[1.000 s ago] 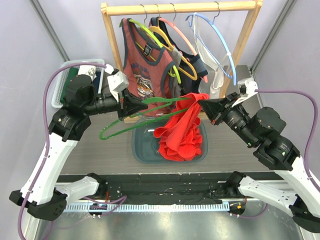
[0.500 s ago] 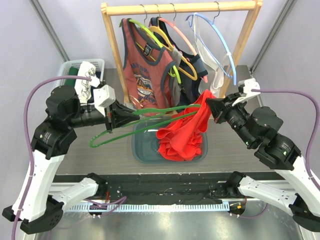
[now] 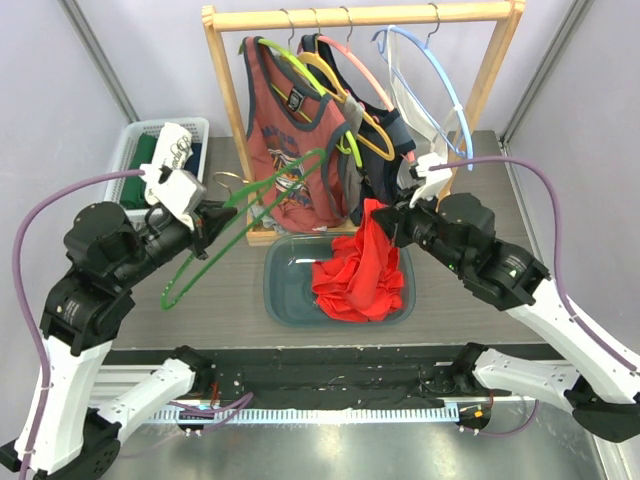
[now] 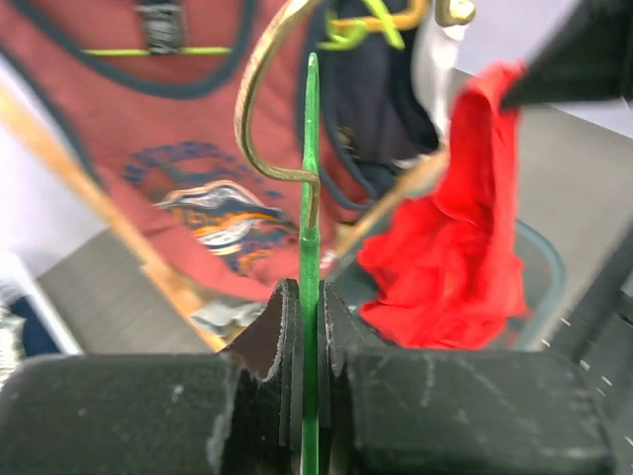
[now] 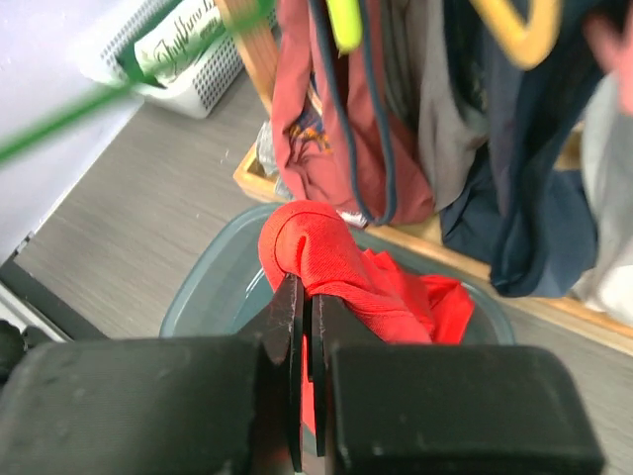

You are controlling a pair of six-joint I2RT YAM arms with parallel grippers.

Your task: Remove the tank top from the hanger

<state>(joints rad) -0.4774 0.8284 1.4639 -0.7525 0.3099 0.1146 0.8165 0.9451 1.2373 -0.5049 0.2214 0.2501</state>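
Note:
My left gripper [image 3: 212, 226] is shut on a bare green hanger [image 3: 250, 212] and holds it up at the left of the rack; the hanger's edge [image 4: 311, 198] runs between my fingers in the left wrist view. My right gripper [image 3: 383, 222] is shut on a red tank top [image 3: 358, 272]. The top hangs from it into a grey-green tub [image 3: 283, 290], free of the hanger. In the right wrist view the red cloth [image 5: 336, 259] is pinched between my fingers above the tub [image 5: 213, 287].
A wooden rack [image 3: 360, 16] at the back carries a printed red tank top [image 3: 285, 125], dark garments and several hangers. A white basket [image 3: 138, 150] of folded clothes stands at the far left. Grey walls close in both sides.
The green hanger has come out of the red tank top; my left arm swung it up and left. My right gripper moved left and down, lowering the top into the tub.

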